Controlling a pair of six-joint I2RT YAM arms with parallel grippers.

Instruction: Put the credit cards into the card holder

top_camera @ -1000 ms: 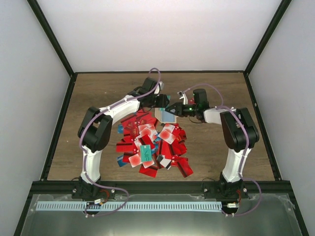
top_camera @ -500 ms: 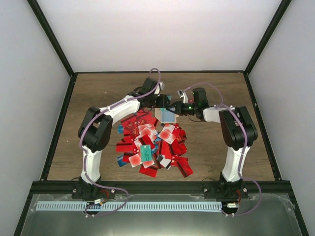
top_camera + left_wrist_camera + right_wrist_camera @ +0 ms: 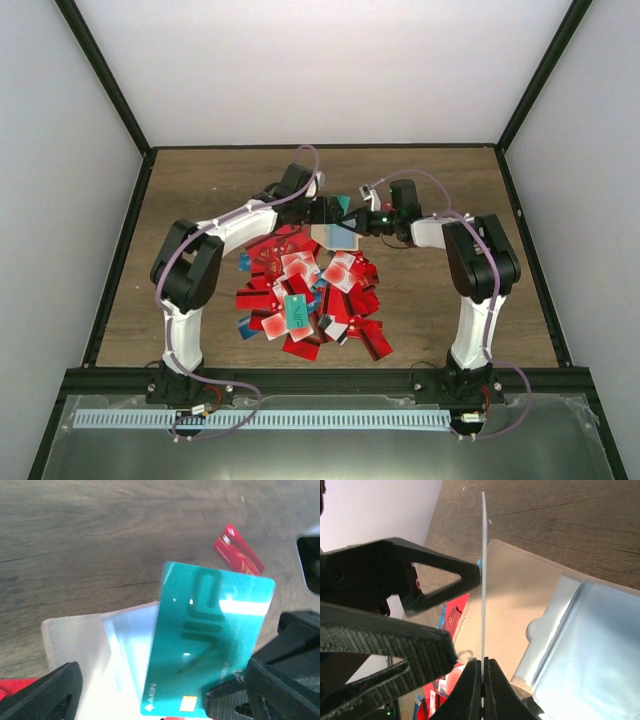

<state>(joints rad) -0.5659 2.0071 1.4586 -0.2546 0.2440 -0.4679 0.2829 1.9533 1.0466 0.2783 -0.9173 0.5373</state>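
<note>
The card holder (image 3: 75, 640) lies flat on the wooden table (image 3: 75, 540), a beige panel with a clear plastic pocket (image 3: 590, 645) beside it. The right gripper (image 3: 483, 670) is closed tight on one teal card (image 3: 207, 640), pinching it by one corner. From the right wrist view the card is seen edge-on as a thin upright line over the holder's beige panel. From the left wrist view its face overlaps the holder's pocket side, tilted, with the chip corner lowest. Whether the card's edge touches the holder cannot be determined. The left gripper (image 3: 162, 664) is wide open and grips nothing. Its two fingers stand well apart, and in its own view the holder and the teal card show between them. In the right wrist view both of its fingers (image 3: 435, 580) are on one side of the card, over the holder's outer edge. One fingertip is just beside the card's face; contact there cannot be confirmed. The remaining credit cards (image 3: 305, 295), mostly red with some white and teal or blue, lie in a loose overlapping heap on the near side of the holder. The heap's far edge reaches the holder. A single red card (image 3: 238, 555) lies on bare wood beyond the holder, apart from it. In the overhead view both arms meet above the holder, grippers facing each other.
</note>
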